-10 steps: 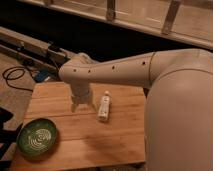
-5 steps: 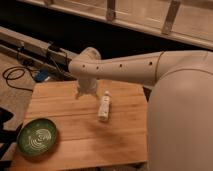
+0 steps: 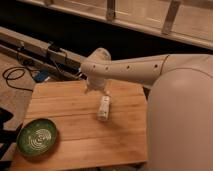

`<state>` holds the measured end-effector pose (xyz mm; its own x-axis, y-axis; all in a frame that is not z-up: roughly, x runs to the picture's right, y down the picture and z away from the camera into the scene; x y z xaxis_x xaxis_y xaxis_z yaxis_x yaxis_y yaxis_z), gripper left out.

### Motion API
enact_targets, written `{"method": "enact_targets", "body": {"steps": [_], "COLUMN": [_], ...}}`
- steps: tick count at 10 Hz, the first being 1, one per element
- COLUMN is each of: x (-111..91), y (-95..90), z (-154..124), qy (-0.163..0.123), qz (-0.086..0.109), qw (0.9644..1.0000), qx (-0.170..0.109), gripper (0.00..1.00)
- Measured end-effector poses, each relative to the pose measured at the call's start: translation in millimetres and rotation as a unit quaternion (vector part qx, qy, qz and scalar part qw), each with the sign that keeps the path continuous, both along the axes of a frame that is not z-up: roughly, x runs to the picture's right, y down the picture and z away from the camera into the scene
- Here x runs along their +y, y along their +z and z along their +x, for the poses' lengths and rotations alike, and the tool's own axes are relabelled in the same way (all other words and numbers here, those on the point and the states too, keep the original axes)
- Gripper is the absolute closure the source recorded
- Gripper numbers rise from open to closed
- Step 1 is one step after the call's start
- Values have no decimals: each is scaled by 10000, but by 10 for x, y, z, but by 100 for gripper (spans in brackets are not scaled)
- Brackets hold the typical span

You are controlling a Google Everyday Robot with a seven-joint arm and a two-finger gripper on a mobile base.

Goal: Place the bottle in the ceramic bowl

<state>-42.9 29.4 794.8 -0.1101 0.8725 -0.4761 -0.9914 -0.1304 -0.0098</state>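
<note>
The small white bottle [image 3: 103,107] lies on its side near the middle of the wooden table [image 3: 70,125]. The dark green ceramic bowl [image 3: 37,137] with pale swirl lines sits at the table's front left corner, with nothing in it. My gripper [image 3: 98,90] hangs from the white arm just behind the bottle's far end, well above the table. It holds nothing that I can see. The bowl is far to the left of the gripper and nearer the front.
My white arm [image 3: 140,70] and large body shell [image 3: 180,125] cover the right side of the view. Black cables [image 3: 15,77] and a metal rail [image 3: 35,50] run behind the table on the left. A ledge with railing posts runs along the back.
The arm has swung right and toward the back of the table. The gripper went from left of the bottle to just behind its far end. Bottle and bowl have not moved.
</note>
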Motion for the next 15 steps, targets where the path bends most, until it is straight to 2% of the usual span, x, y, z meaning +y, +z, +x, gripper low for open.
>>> {"method": "enact_targets", "body": {"steps": [3,7,8,11,13,15], "x": [322,328,335,623,847,955], "y": [288,286,305,545,711,788], "z": [193,161,164,352,526,546], "qy": [155,131,146,228,269,289], "qz": [-450,-459,-519,-909,-1184,-1384], "qw": [9988,9988,9985,9952,9915,9885], "qx": [139,123,130,297,470,530], "gripper": [35,35,35,35,35,35]}}
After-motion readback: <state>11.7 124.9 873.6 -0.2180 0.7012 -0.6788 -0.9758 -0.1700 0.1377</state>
